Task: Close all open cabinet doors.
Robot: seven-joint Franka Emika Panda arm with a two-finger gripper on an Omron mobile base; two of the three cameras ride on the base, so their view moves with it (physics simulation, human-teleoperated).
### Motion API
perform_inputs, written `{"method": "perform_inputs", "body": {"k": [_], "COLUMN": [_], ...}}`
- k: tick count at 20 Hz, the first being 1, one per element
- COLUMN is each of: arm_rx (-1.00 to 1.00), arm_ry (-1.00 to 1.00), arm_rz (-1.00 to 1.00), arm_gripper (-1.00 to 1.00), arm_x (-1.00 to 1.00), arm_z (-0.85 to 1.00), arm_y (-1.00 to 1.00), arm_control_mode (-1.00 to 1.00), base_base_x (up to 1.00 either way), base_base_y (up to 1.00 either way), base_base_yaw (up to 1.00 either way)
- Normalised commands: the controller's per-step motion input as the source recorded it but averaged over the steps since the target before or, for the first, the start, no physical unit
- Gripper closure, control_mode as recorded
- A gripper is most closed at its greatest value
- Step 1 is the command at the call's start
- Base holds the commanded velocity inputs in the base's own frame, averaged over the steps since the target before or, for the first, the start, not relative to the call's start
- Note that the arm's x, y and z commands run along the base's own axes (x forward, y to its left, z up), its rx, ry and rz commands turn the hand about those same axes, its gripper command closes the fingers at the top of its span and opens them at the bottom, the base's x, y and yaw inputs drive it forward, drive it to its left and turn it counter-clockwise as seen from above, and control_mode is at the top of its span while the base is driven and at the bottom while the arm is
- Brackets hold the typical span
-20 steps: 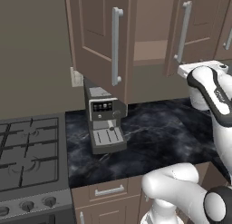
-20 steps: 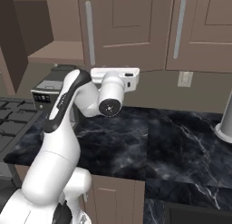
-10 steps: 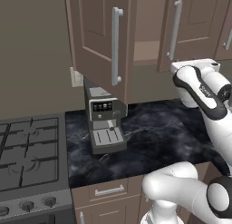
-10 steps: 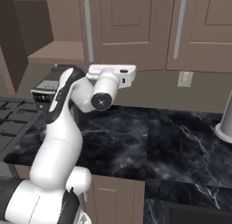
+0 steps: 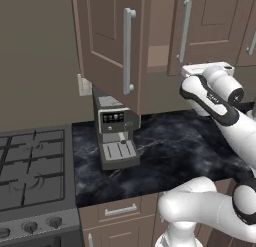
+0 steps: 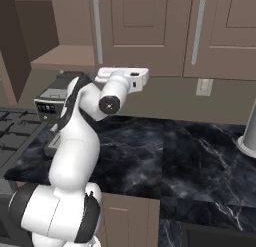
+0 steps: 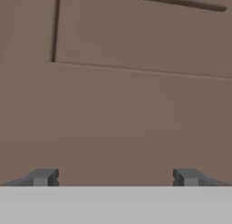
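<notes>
Swung out over the coffee machine on the black marble counter: one open cabinet door, taupe-brown, with recessed panel and long silver bar handle. Beside it, a partly open door. Raised close to a brown door panel, the gripper, fingers spread wide, pinching nothing.
</notes>
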Motion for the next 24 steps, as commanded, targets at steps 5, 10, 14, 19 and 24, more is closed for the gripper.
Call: {"method": "perform_inputs", "body": {"k": [5, 10, 14, 19, 24], "arm_rx": [0.0, 0.0, 0.0, 0.0, 0.0], "arm_ry": [0.01, 0.02, 0.03, 0.05, 0.07], "arm_rz": [0.0, 0.0, 0.0, 0.0, -0.04], "arm_gripper": [-1.0, -1.0, -1.0, -1.0, -1.0], "arm_x": [0.28, 0.24, 0.24, 0.22, -0.04], "arm_z": [0.0, 0.0, 0.0, 0.0, 0.0], "arm_y": [0.0, 0.0, 0.0, 0.0, 0.0], "arm_control_mode": [-1.0, -1.0, -1.0, -1.0, -1.0], "base_base_x": [0.0, 0.0, 0.0, 0.0, 0.0], "base_base_y": [0.0, 0.0, 0.0, 0.0, 0.0], "base_base_yaw": [0.0, 0.0, 0.0, 0.0, 0.0]}}
